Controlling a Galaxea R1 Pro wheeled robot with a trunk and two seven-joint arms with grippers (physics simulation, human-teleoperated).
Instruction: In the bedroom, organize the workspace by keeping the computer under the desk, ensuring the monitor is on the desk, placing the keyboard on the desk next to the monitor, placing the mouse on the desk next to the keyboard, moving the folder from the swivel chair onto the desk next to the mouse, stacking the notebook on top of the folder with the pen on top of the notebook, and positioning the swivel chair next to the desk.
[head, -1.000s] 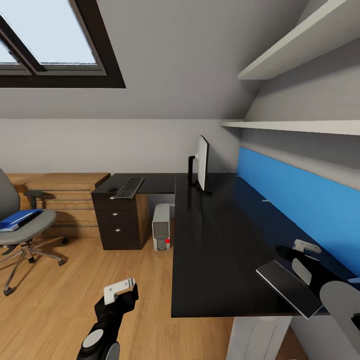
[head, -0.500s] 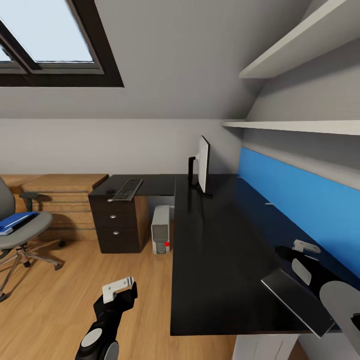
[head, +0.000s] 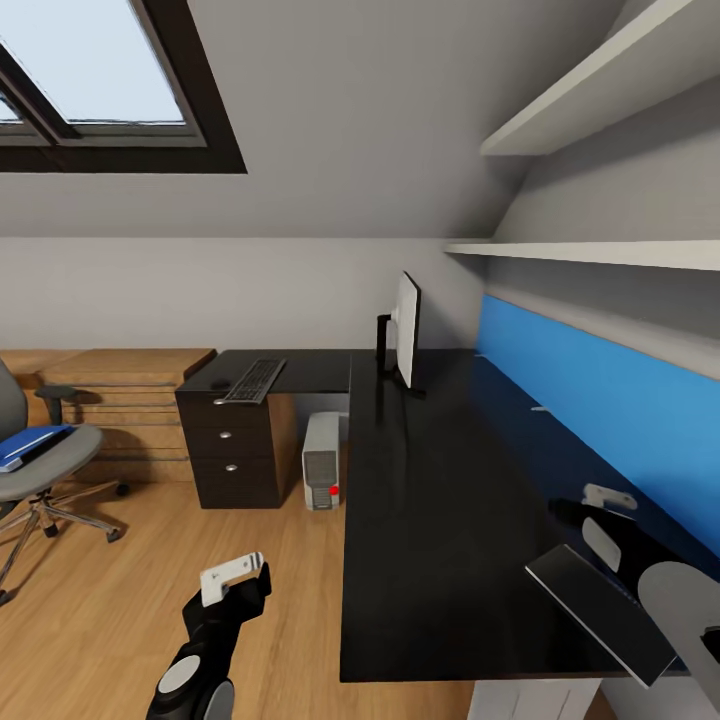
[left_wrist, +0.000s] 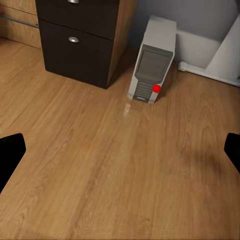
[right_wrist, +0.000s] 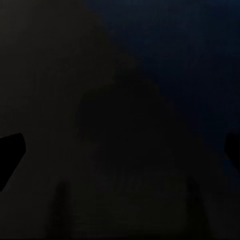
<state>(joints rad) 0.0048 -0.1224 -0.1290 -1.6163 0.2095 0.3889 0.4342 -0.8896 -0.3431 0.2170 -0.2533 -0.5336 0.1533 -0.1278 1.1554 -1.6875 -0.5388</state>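
Two arms reach forward in the head view. The left gripper (head: 232, 578) hangs over the wood floor (head: 120, 600) beside the desk, and in its wrist view the dark fingertips (left_wrist: 10, 150) sit at opposite edges of the frame, spread wide with nothing between them. The right gripper (head: 600, 510) hovers over the near end of the black desk (head: 430, 520), close to the blue wall panel (head: 600, 400). Its wrist view is almost black — desk surface and a dim blue reflection — yet two fingertips (right_wrist: 10, 150) show far apart at the edges, so the jaws look parted and empty, though the darkness makes that hard to confirm. A flat dark slab (head: 600, 612), perhaps a notebook, lies at the desk's near edge just beside that arm; whether anything touches it cannot be told.

The monitor (head: 404, 330) stands upright on the desk near the corner, seen nearly edge-on. The keyboard (head: 254, 380) lies on the desk's side wing above the drawer unit (head: 232, 450), with a small dark shape that may be the mouse (head: 222, 378) just beside it. The computer (head: 322, 462) — a pale tower with a red light (left_wrist: 156, 88) — stands on the floor under the desk, next to the drawers. The swivel chair (head: 35, 460) sits well apart from the desk at the room's left, with the blue folder (head: 30, 443) on its seat.
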